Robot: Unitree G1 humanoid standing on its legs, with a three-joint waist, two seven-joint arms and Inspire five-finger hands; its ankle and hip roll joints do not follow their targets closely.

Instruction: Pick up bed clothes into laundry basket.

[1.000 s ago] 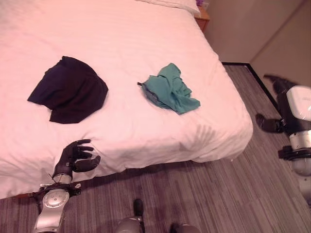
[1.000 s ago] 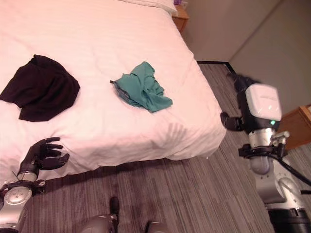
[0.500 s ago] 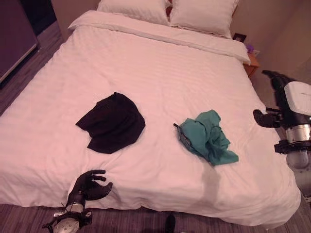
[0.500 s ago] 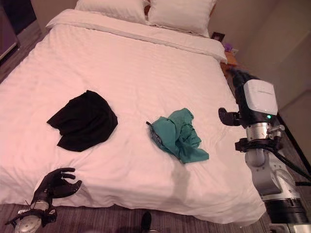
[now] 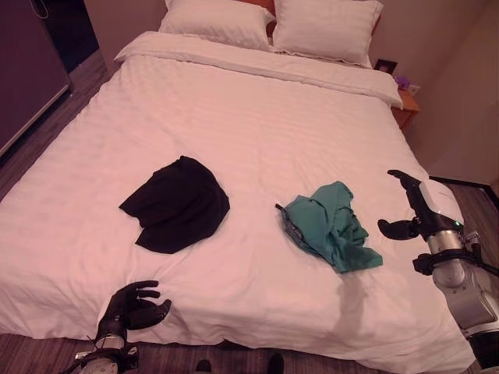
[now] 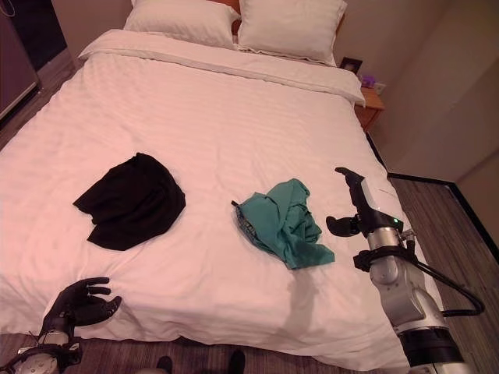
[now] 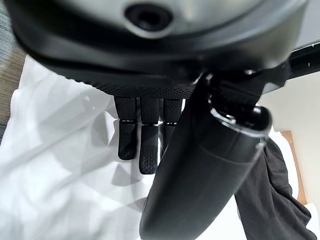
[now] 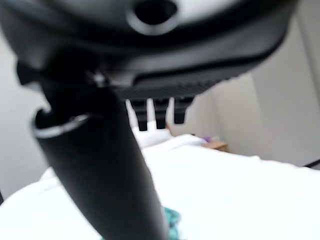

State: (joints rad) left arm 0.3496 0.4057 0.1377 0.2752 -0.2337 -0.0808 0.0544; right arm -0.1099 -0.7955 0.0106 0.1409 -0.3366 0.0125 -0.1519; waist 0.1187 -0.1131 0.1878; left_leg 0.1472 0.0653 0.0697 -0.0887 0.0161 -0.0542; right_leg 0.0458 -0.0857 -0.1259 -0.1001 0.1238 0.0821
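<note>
Two garments on the bed (image 5: 257,117): black one (image 5: 176,204) beyond my loosely open, empty left hand (image 5: 129,306), teal one (image 5: 331,226) beside my open, empty right hand (image 6: 355,204).

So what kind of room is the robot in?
Probably a bedroom, maybe in a hotel: there's a big white bed with two pillows at its head and a small wooden nightstand beside it.

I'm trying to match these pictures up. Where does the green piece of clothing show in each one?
Left eye view: green garment, right of centre on the bed.
Right eye view: centre.
Right wrist view: a sliver at the lower edge.
Shared landmark: black garment to its left.
</note>
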